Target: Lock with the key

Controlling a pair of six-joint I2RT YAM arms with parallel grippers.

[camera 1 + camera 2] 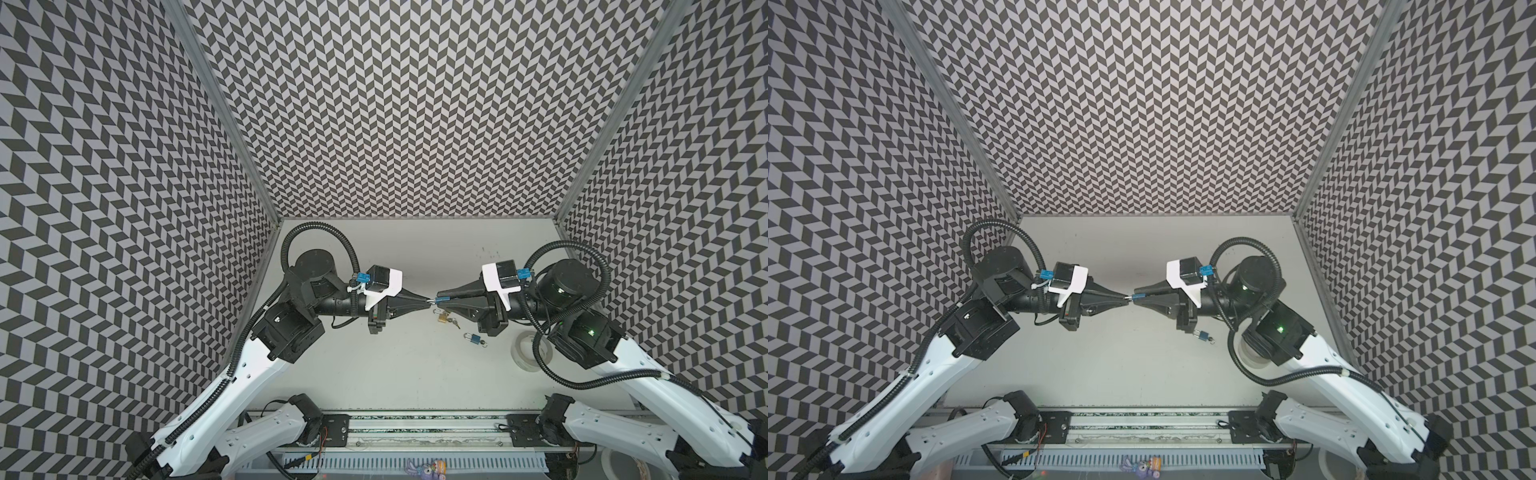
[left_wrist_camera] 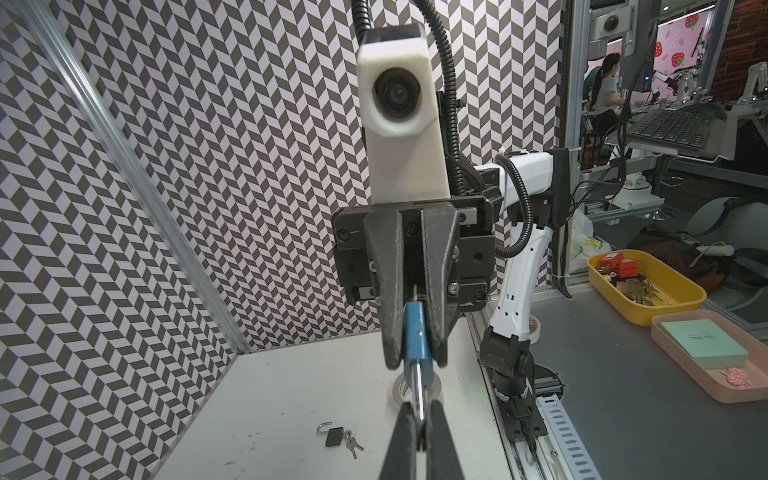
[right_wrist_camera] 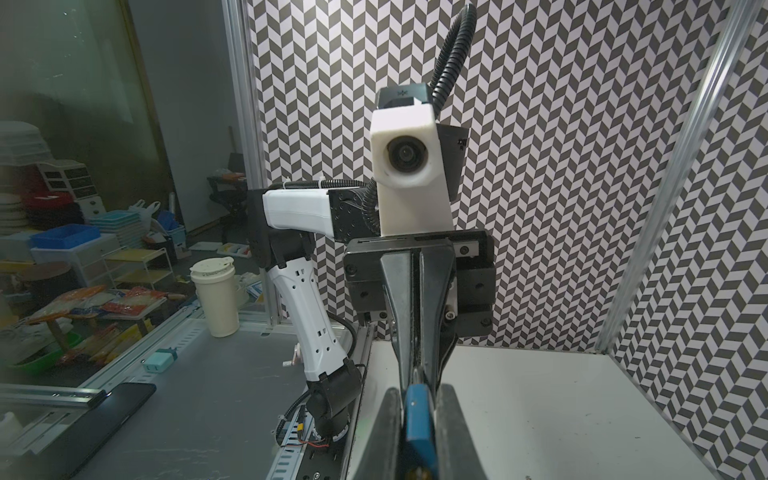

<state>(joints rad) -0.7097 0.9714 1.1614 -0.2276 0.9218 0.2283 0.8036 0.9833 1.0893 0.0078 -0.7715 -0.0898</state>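
Observation:
In both top views my two grippers meet tip to tip in the air above the white table [image 1: 374, 353]. My right gripper [image 1: 437, 301] [image 3: 417, 399] is shut on the body of a blue padlock [image 1: 442, 298] [image 3: 419, 419] [image 2: 415, 332]. The padlock's silver shackle [image 2: 419, 399] points at my left gripper [image 1: 428, 301] [image 2: 419, 419], which is shut on it. No key shows in either gripper. Small keys [image 1: 454, 322] [image 2: 352, 444] lie on the table beside other padlocks.
Below the grippers lie a brass padlock [image 1: 443, 318], a second blue padlock [image 1: 471, 337] [image 1: 1202, 334] with a key [image 1: 482, 343], and a padlock with an open shackle [image 2: 332, 434]. A tape roll [image 1: 524, 349] [image 2: 399, 388] sits right. Patterned walls enclose three sides.

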